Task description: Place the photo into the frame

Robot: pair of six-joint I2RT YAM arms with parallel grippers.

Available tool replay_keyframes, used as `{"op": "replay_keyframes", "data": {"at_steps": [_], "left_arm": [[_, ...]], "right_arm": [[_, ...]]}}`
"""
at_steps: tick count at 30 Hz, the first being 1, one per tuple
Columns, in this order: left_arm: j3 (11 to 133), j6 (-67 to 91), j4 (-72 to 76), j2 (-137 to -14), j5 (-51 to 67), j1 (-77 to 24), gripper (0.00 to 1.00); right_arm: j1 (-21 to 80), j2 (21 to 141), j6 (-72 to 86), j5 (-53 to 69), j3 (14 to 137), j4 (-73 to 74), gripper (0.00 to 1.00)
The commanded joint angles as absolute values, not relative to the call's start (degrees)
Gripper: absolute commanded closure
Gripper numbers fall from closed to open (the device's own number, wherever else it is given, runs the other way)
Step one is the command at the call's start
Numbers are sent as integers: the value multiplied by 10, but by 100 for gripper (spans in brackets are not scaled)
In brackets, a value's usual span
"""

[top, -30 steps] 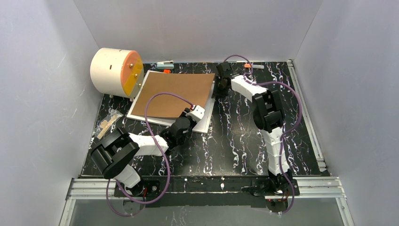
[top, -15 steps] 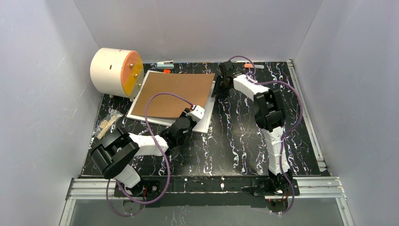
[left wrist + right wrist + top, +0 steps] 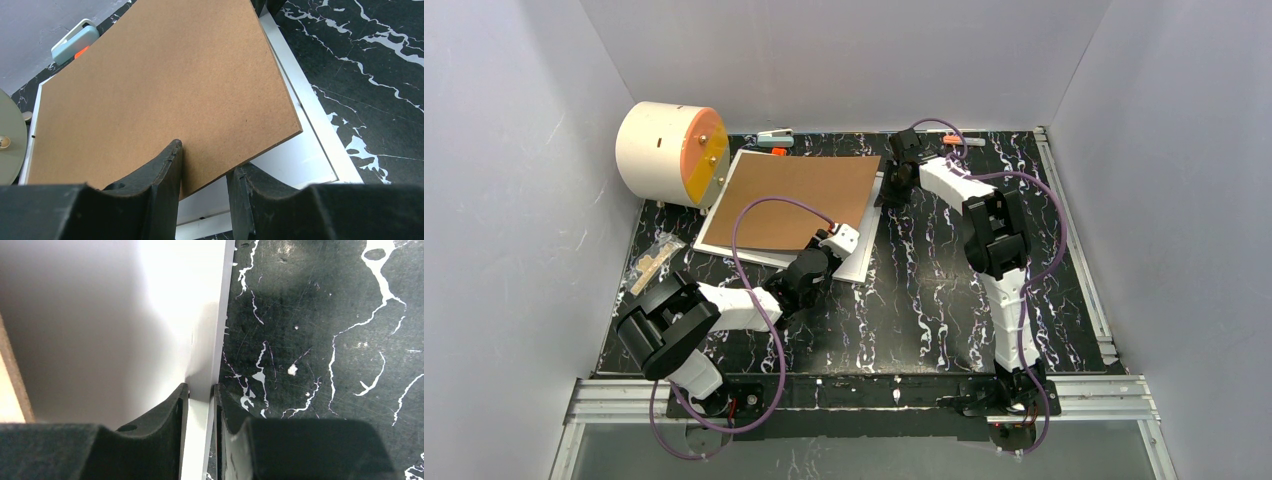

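Grey-white walls box in a black, white-veined bench (image 3: 924,300).

Top view: a thin-edged white rectangular picture frame (image 3: 856,262) lies toward 11 o'clock, with a loose brown fibreboard backing board (image 3: 799,200) skewed over it. A cream cylinder with an orange face (image 3: 664,150) stands at 10 o'clock. The left pincer (image 3: 844,237) is at the frame's 5 o'clock corner and the right pincer (image 3: 889,195) at its 2 o'clock edge.

Left wrist view: the left pincer (image 3: 206,161) is narrow, its fingers straddling the near edge of the backing board (image 3: 165,85) above the picture frame (image 3: 305,160). Pinched or not: cannot tell.

Right wrist view: the right pincer (image 3: 201,388) is clamped on the rim of the picture frame (image 3: 220,315).

Progress: no photo shows in any view, and whether it lies under the board cannot be told. Judged: insertion unconfirmed, board not yet seated, closing left.

No brand, label or writing is legible.
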State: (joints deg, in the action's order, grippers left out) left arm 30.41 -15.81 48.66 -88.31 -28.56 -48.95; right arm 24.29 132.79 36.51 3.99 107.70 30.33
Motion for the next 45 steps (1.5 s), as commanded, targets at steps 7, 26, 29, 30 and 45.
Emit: {"op": "replay_keyframes", "data": {"at_steps": [7,26,29,30,45], "left_arm": [[284,-80,444,-877,-332,-470,82],[282,-76,444,-882,-325,-470,82],[281,-75,444,-882,-323,-470,82],[280,-74,444,-881,-322,-469,82],[278,-71,445,-878,-321,-470,82]], "right_arm": [[236,1336,368,34,1059,334,49],[325,1179,461,109,810,303,39],[329,1186,471,96,812,310,41],[330,1191,473,88,818,318,42],[338,1226,489,11,887,391,51]]}}
